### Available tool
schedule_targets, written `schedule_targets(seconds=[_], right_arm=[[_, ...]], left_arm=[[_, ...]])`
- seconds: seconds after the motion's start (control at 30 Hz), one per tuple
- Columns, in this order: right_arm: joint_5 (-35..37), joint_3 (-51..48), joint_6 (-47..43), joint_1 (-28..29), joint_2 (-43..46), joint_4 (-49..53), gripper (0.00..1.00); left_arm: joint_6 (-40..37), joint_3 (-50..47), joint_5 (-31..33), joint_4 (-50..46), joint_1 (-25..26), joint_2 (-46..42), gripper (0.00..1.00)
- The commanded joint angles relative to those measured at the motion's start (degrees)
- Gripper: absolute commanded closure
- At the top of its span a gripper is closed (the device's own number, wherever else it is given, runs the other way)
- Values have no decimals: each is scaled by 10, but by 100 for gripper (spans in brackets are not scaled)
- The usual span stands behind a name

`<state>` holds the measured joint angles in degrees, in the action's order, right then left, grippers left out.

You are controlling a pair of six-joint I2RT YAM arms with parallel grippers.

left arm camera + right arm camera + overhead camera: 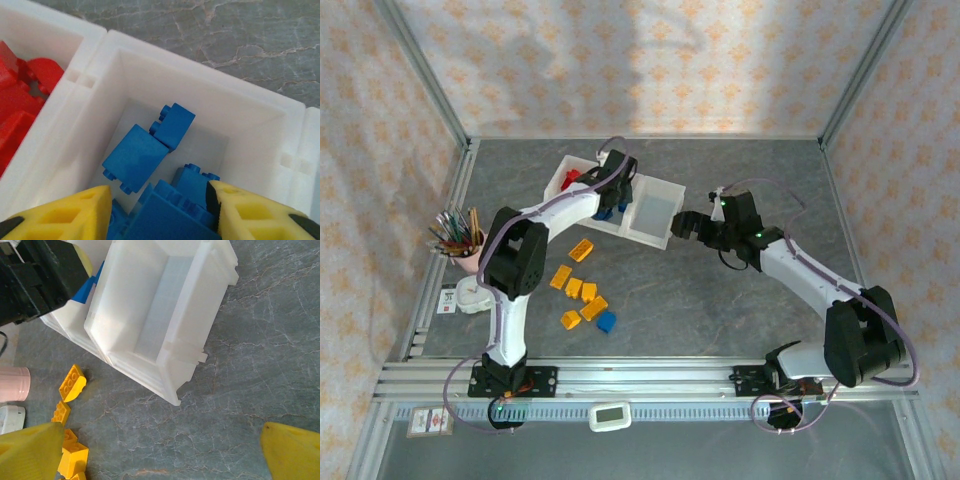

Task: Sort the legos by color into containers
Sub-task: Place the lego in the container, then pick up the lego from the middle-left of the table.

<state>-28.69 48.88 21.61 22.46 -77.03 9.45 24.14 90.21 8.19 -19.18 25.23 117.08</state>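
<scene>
The three-compartment white tray (658, 239) sits at the table's back centre. My left gripper (611, 193) (157, 202) hangs in the middle compartment (240, 120), open, over several blue legos (135, 157). One large blue brick (170, 215) lies tilted between the fingers, against the right pad and apart from the left one. Red legos (20, 110) (570, 179) fill the left compartment. My right gripper (682, 226) (162, 442) stands open above bare table beside the empty right compartment (195, 330). Several yellow-orange legos (580, 290) (72, 382) and one blue lego (607, 322) lie on the table.
A pink cup (467, 262) (12, 382) of pencils stands at the left edge, with a small white object (470, 297) beside it. Metal frame rails border the table. Open grey surface lies to the right of the loose bricks and in front of the tray.
</scene>
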Motion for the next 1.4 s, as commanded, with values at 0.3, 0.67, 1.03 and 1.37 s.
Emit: schedule_targets(seconds=[0.3,0.67,1.03,1.37], right_arm=[[6,21,-26,7,8,18,0],[12,-2,-19,50,37,38,0],[45,-59,-9,166,36,53,0],[45,-118,9,181,27,8,0]], left_arm=[[-4,-27,14,-34,-3,-114,25],[73,-166,-34,-86,18,-263,24],[243,-369,-49,-230,182,-435,29],[366,-483,-105,-206,284,-500,31]])
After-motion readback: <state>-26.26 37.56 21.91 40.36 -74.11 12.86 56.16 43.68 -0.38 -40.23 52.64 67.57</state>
